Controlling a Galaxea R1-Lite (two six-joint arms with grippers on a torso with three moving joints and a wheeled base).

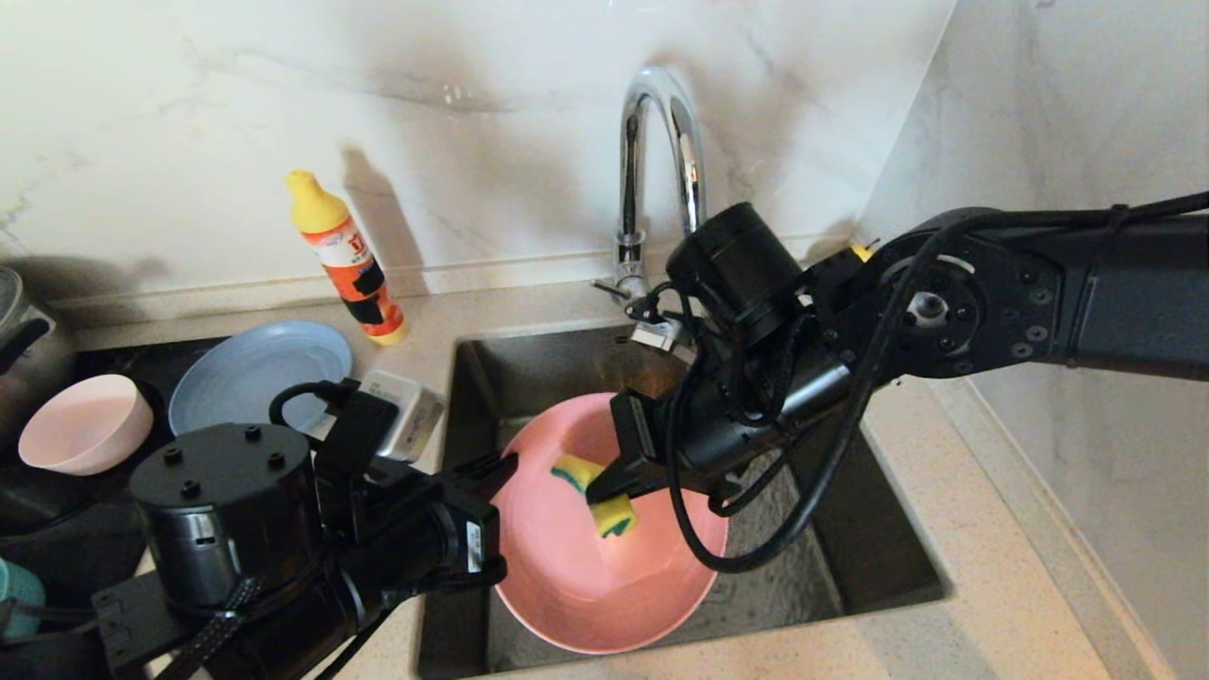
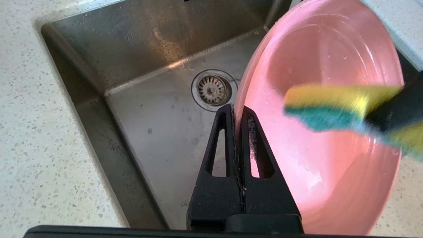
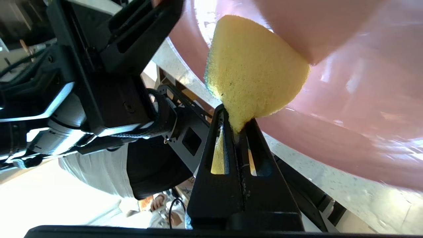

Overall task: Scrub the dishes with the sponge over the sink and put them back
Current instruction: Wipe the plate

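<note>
The salmon-pink plate hangs tilted over the steel sink, held by its left rim in my left gripper, which is shut on it. My right gripper is shut on the yellow-and-green sponge, which rests against the plate's inner face. In the right wrist view the sponge bulges out past the fingertips against the plate. On the counter to the left stand a pale pink bowl and a grey-blue plate; part of a teal bowl shows at the left edge.
A chrome faucet rises behind the sink, above the right arm. A yellow-capped detergent bottle stands at the wall. The small white box beside the sink's left edge is the camera on my left arm. The drain strainer shows in the sink floor.
</note>
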